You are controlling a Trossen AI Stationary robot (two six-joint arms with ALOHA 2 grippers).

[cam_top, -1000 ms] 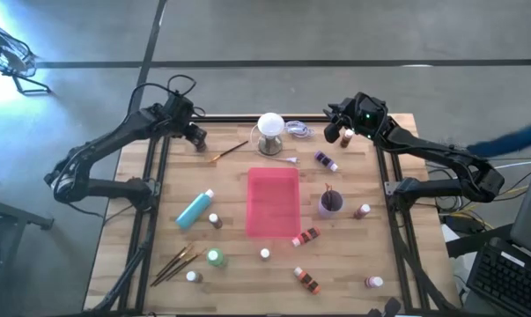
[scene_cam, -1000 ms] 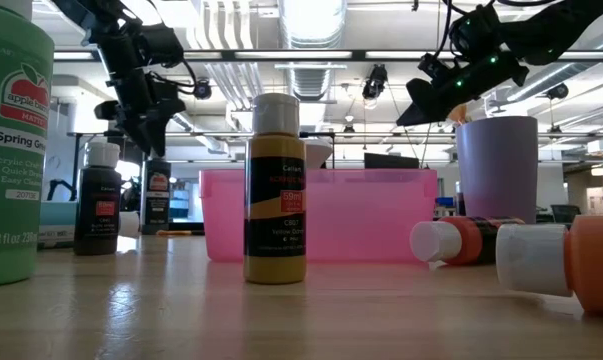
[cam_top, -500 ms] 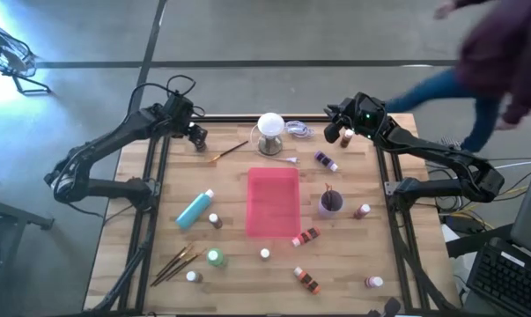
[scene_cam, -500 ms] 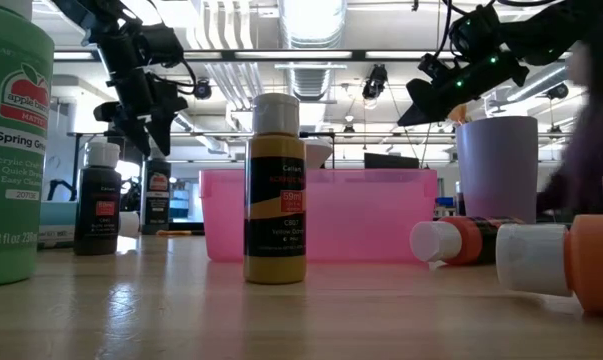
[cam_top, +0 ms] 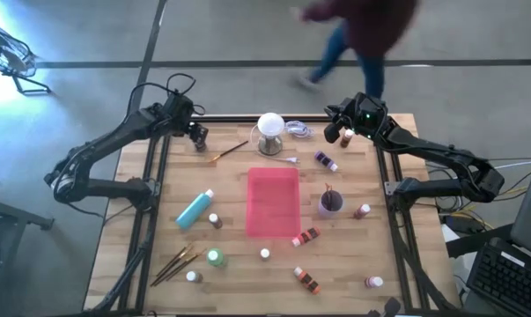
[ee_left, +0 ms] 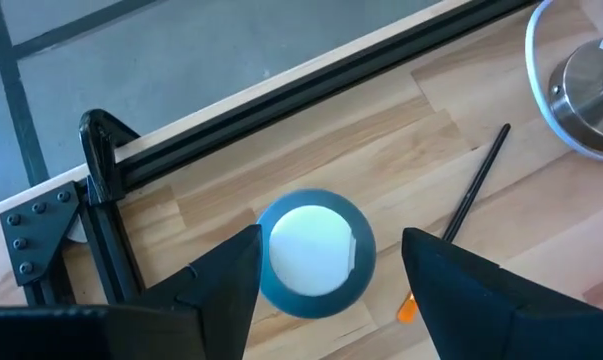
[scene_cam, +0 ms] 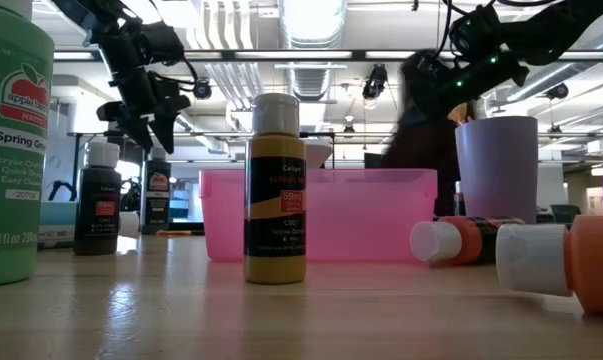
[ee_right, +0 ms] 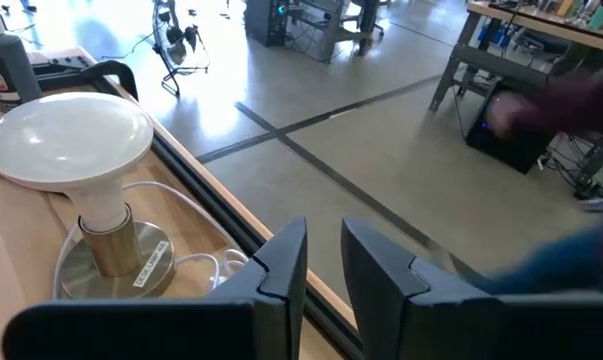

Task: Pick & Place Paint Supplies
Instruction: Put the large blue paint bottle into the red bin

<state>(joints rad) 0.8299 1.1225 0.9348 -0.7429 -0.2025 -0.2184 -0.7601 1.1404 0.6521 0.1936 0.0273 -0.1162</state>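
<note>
Your left gripper [ee_left: 326,270] hangs over the far left corner of the table [cam_top: 124,264], fingers spread apart with a white-capped bottle [ee_left: 312,250] standing directly below and between them, seen cap-on in the left wrist view; the fingers flank it on both sides but do not appear to press on it, so you seem lined up for a grasp or just clear of one, and the pictures do not say which. A thin brush [ee_left: 471,190] lies just beside that bottle, angled toward the white ball-topped stand [cam_top: 270,130], so watch it does not get nudged as you work there. Your right gripper [cam_top: 342,134] sits over the far right corner, its fingers drawn close together with only a narrow gap in the right wrist view; in the high view an orange-brown bottle [cam_top: 346,138] shows right at its tip, though it is not gripped. The pink tray [cam_top: 273,201] lies in the middle of the table, well apart from both grippers, which suggests it is where supplies are meant to go. Most of the supplies are still scattered around it: the teal bottle [cam_top: 195,209] to its left, brushes [cam_top: 177,261] near the front left, small bottles about the front and right. A person [cam_top: 362,35] passes beyond the far edge, clear of the table.
</note>
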